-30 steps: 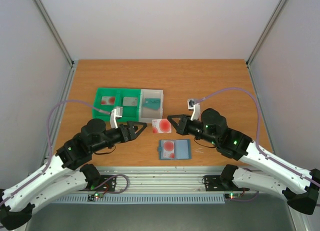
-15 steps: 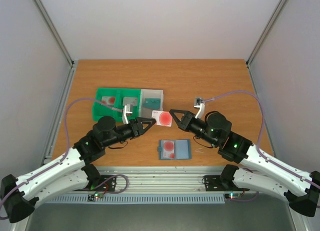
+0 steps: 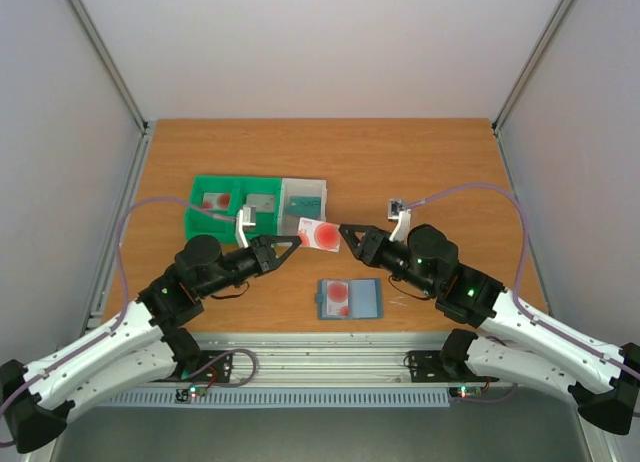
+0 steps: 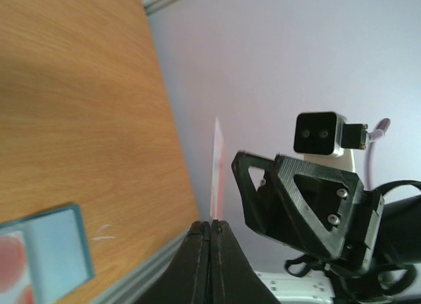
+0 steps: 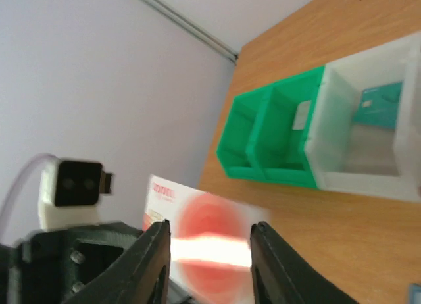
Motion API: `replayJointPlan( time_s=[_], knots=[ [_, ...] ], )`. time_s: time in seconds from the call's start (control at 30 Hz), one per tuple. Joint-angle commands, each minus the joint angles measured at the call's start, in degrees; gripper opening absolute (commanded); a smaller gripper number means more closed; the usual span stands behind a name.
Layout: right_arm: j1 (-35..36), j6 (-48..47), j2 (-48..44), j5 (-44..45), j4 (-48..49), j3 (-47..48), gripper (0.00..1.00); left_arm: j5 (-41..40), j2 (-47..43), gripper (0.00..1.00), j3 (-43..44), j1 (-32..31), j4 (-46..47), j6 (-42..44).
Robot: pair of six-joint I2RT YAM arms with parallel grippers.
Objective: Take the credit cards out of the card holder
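The card holder [image 3: 350, 299] lies open and flat on the table near the front edge, a credit card with a red mark [image 3: 338, 295] showing in its left half. Above the table a pale credit card with a red round mark [image 3: 319, 234] hangs between both grippers. My left gripper [image 3: 298, 239] is shut on its left edge; in the left wrist view the card [image 4: 216, 172] stands edge-on out of the shut jaws [image 4: 212, 224]. My right gripper [image 3: 345, 232] is open at the card's right edge, its fingers [image 5: 154, 258] apart in front of the card [image 5: 204, 241].
A green two-compartment tray [image 3: 225, 222] and a white tray [image 3: 304, 222] stand behind the grippers, each holding cards, one teal [image 3: 303, 206]. The card holder's corner [image 4: 46, 251] shows under my left gripper. Cage posts flank the table.
The left gripper moved in and shut on the raised card's left edge. The right gripper, which had held the card, opened. The card sits slightly further left and back.
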Motion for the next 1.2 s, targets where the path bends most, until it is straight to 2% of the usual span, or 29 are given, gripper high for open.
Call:
replayJointPlan(
  time_s=[0.0,0.13,0.2,0.27,0.3,0.4,0.57,0.77,0.97,1.17],
  knots=[
    [0.12,-4.0,-1.25,0.01,-7.59,0.27,0.45,-2.06,-1.53,0.0,5.31,2.25,-11.49,8.86],
    [0.12,-5.24,-2.69,-2.57,-10.2,-1.81,0.66,-1.28,0.09,0.01,10.35,4.76,-19.49,16.55],
    [0.12,-5.88,-3.48,-3.37,-11.5,-2.83,0.83,-0.58,1.77,0.0,12.61,6.9,-23.63,19.76],
    [0.12,-6.75,-4.68,-3.64,-13.0,-3.63,0.95,3.41,3.62,0.0,13.79,10.72,-25.73,21.92],
    [0.12,-7.08,-5.5,-3.54,-13.9,-3.97,0.98,5.43,4.48,0.0,14.07,12.9,-26.22,22.57],
    [0.12,-8.08,-8.5,-2.64,-16.36,-4.74,0.99,10.9,6.52,0.01,14.67,18.71,-26.8,23.34],
    [0.12,-10.28,-12.9,-1.42,-19.88,-5.66,0.98,12.4,9.75,0.01,17.32,27.17,-31.54,27.49],
    [0.12,-11.72,-16.19,-0.49,-22.11,-6.47,0.98,21.38,14.06,0.0,17.5,44.24,-31.77,29.07],
    [0.12,-11.78,-17.26,-1.3,-22.96,-6.58,0.98,18.55,21.37,0.01,21.28,55.91,-37.04,38.2],
    [0.12,-12.84,-16.64,-1.12,-23.73,-6.03,0.98,14.25,32.9,0.0,27.67,58.65,-40.49,44.58]
  ],
)
